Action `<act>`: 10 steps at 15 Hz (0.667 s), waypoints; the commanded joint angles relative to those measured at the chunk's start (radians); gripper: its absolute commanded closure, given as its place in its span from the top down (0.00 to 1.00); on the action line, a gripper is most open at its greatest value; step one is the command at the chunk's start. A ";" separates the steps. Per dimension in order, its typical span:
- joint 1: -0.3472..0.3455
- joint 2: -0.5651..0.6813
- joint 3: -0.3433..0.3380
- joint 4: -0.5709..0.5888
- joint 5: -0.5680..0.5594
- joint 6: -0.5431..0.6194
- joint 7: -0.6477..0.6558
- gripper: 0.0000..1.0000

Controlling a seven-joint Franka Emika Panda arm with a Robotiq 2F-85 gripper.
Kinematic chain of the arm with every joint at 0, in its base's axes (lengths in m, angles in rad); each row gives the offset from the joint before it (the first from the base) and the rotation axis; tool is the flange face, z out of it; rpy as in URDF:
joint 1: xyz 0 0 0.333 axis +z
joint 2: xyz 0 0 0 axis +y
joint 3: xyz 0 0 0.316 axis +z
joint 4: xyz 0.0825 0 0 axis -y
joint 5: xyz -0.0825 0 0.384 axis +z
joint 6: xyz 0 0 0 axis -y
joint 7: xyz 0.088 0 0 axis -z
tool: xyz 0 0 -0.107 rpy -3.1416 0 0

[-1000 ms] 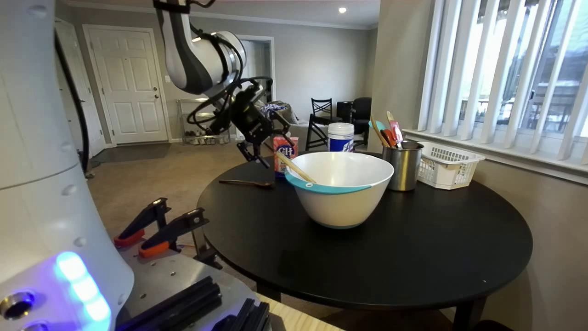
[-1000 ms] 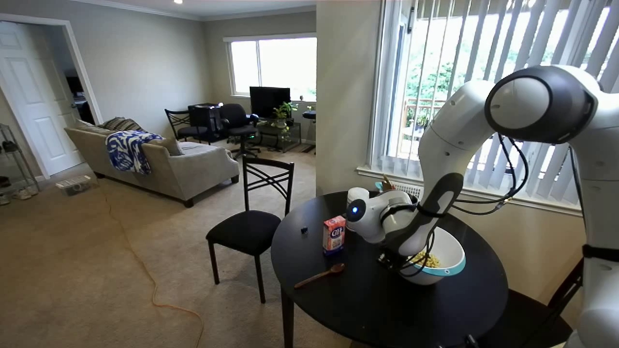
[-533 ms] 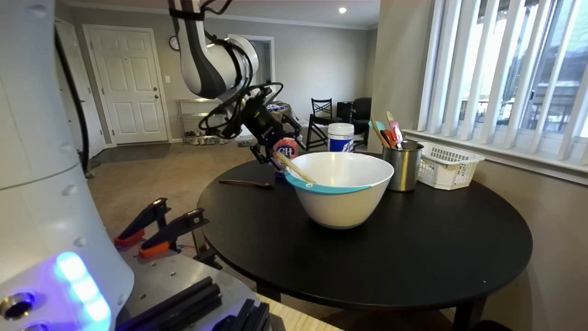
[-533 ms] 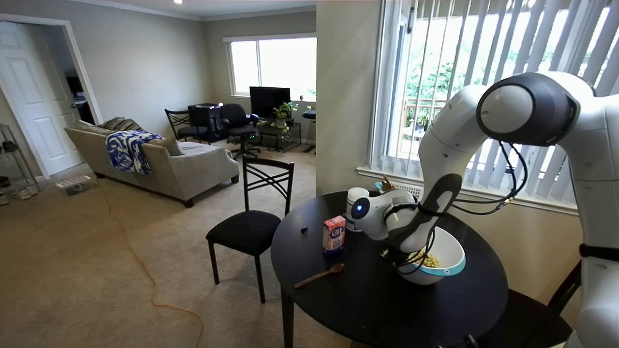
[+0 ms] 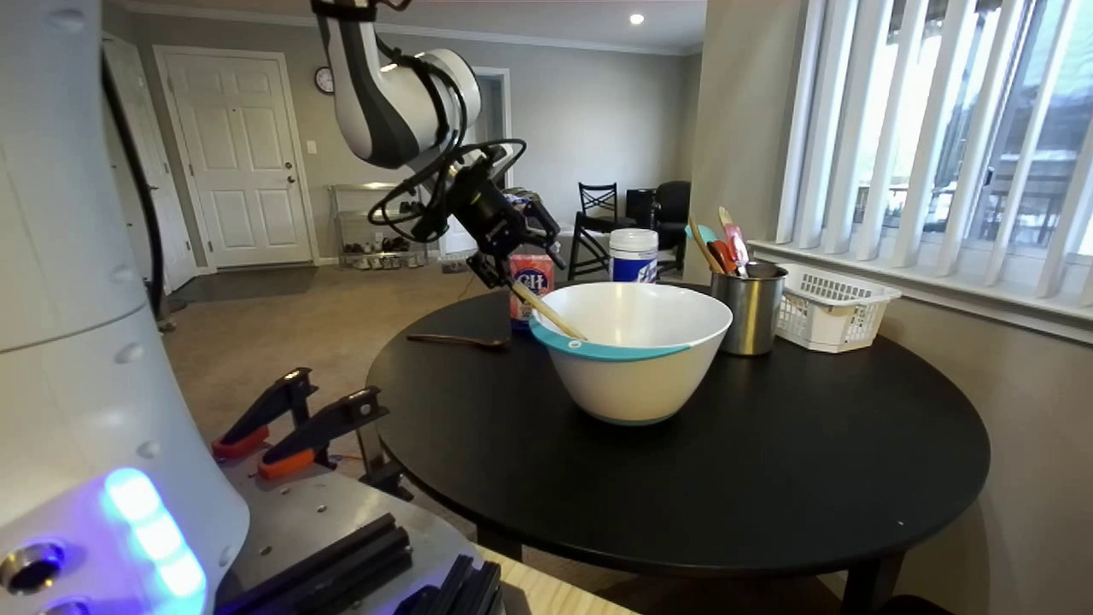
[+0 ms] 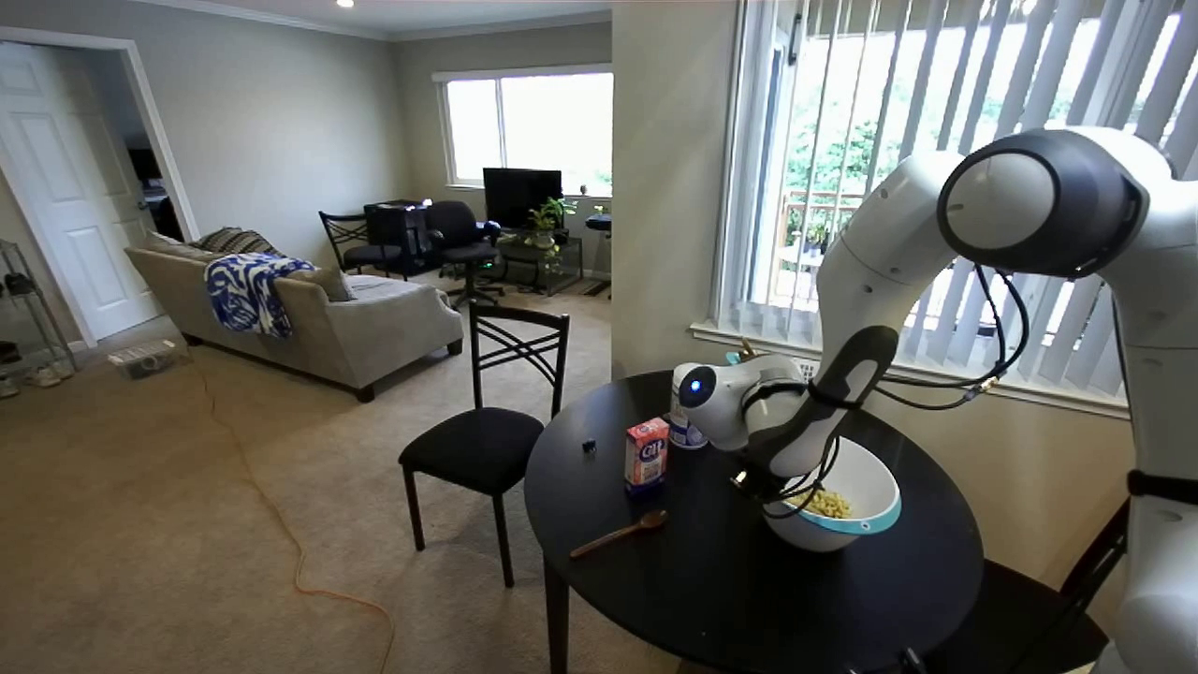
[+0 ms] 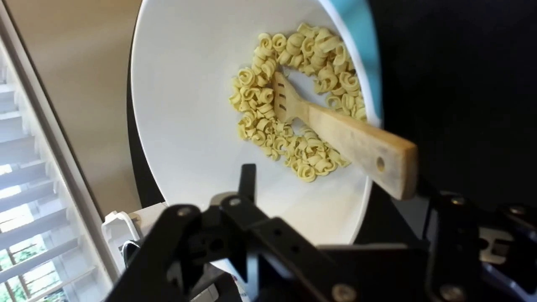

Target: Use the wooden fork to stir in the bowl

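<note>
Near the rim of the bowl point(image 5: 636, 384), my gripper point(image 5: 528, 269) hangs with jaws spread wide, holding nothing. Wooden fork point(image 7: 346, 132) leans in the bowl, slotted head amid curled pasta point(image 7: 308, 161), handle jutting past the rim. Whether a jaw touches it, I can't tell.

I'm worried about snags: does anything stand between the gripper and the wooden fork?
Nothing visible: the wooden fork leans out of the bowl toward the gripper, its handle end uncovered in the wrist view.
</note>
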 commanded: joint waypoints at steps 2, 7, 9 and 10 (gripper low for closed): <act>-0.002 -0.049 0.015 -0.034 0.034 0.001 0.010 0.48; 0.000 -0.046 0.027 -0.042 0.056 0.016 -0.014 0.69; 0.001 -0.047 0.033 -0.048 0.054 0.016 -0.018 0.74; 0.001 -0.048 0.036 -0.051 0.054 0.016 -0.021 0.81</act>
